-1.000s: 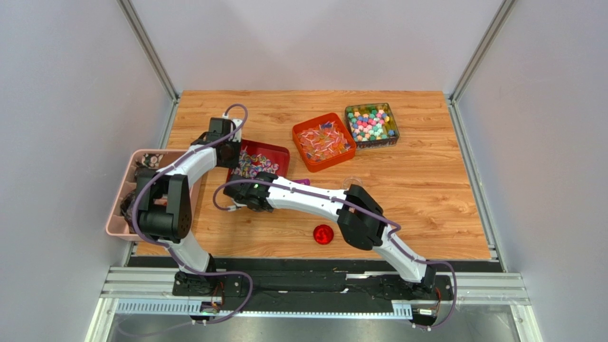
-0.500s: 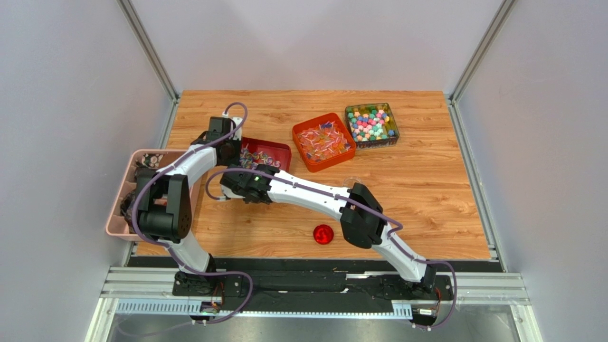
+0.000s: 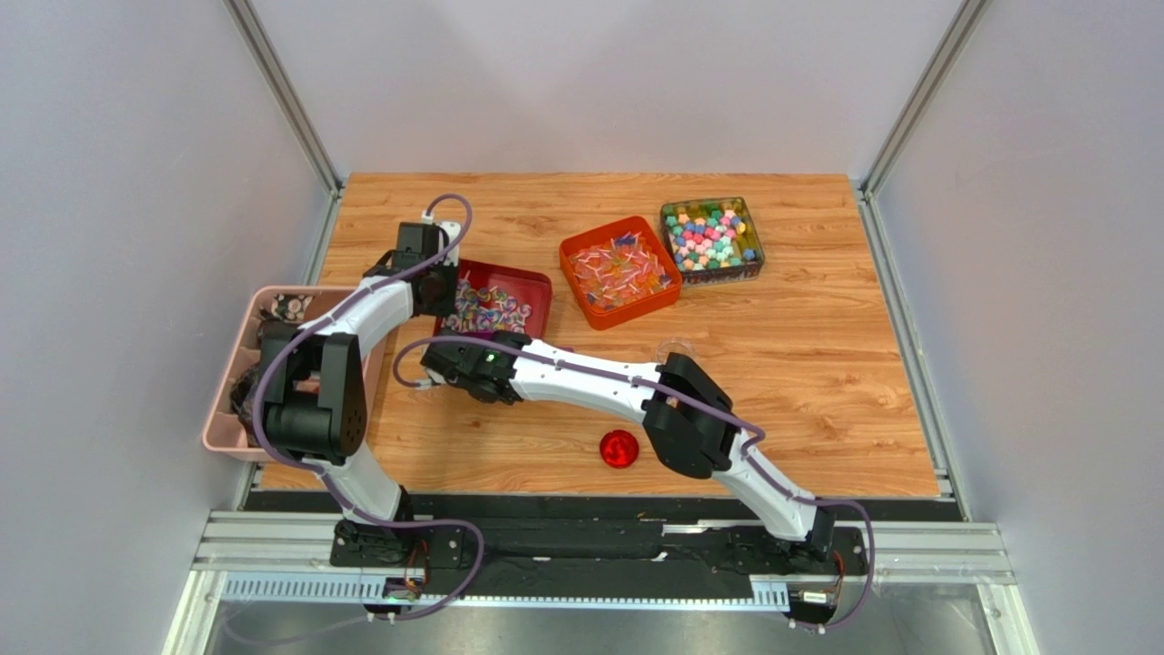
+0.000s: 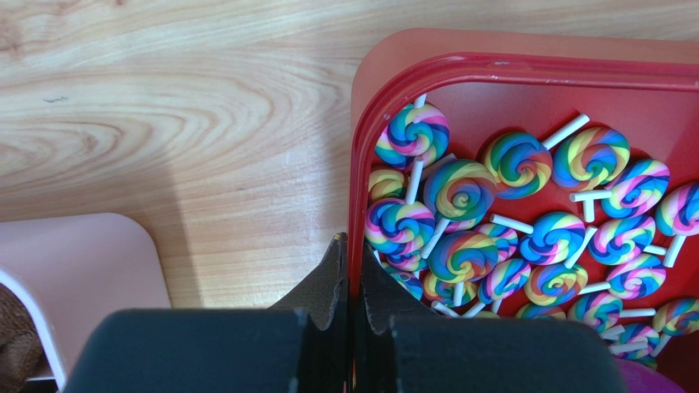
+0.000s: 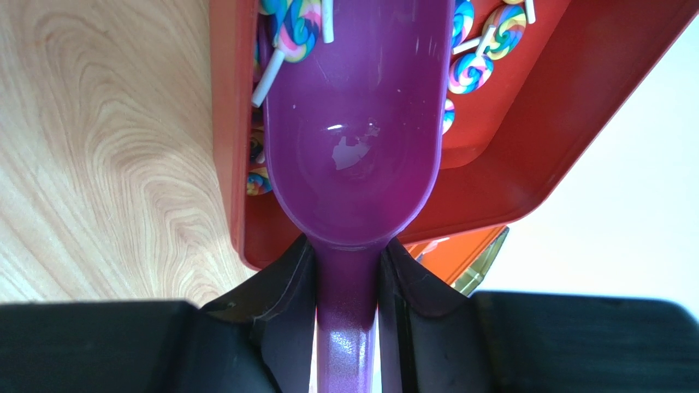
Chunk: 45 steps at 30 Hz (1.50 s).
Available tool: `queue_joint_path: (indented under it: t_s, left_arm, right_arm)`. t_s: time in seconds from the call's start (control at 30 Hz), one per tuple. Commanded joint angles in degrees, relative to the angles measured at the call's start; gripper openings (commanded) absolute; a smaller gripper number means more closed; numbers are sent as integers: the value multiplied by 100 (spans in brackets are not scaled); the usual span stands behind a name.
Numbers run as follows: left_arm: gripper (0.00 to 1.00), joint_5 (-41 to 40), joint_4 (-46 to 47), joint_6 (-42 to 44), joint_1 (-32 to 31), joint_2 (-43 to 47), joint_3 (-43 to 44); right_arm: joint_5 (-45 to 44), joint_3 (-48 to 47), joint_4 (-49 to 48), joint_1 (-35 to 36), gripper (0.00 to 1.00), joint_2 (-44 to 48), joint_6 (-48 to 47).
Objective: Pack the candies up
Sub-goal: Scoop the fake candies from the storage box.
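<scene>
From above you count three containers of candies (image 3: 622, 273) – a red tray (image 3: 551, 303), an orange tray (image 3: 579, 287) and a clear box (image 3: 717, 276) – plus one red lid (image 3: 619, 448) near the front edge and one pink bin (image 3: 226, 382) at the left edge, with bare wood open on the right. In your left wrist view the left gripper (image 4: 351, 258) pinches the red tray's rim, roughly twenty swirl lollipops (image 4: 459, 192) lie packed inside, and bare wood runs to the left. In your right wrist view the right gripper (image 5: 349, 262) clamps the handle of one purple scoop (image 5: 353, 123) – its bowl reaches over the tray wall, its mouth among the lollipops.
</scene>
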<state>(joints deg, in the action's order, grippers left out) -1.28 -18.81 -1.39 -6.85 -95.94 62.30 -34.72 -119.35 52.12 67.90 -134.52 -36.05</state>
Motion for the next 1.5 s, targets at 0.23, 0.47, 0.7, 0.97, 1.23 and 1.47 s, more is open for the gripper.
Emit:
queue_joint_path:
  t_s: [0.23,0.47,0.7,0.97,1.23,1.47]
  left_arm:
    - [0,585,272,-389,-71,128,361]
    - [0,585,272,-389,-71,128,353]
    - [0,638,281,-380,-71,137,344]
    - [0,831,246,-406,-71,49,379]
    - [0,1068,228,-406,-71,-65,414]
    - [0,1042,211,-397,-71,-109,423]
  right_arm:
    - [547,-242,-812,83,0,-75,504]
    - [762,-131,-1003,39,0,-74,590]
    - [317,34,-1704,-75,0,-57,767]
    - [1169,-589,-1072,-294,0,-303,1794]
    - [266,-256,-1747,-225,0,-224,1488]
    - [931,174,-1626,-233,0,110,1224]
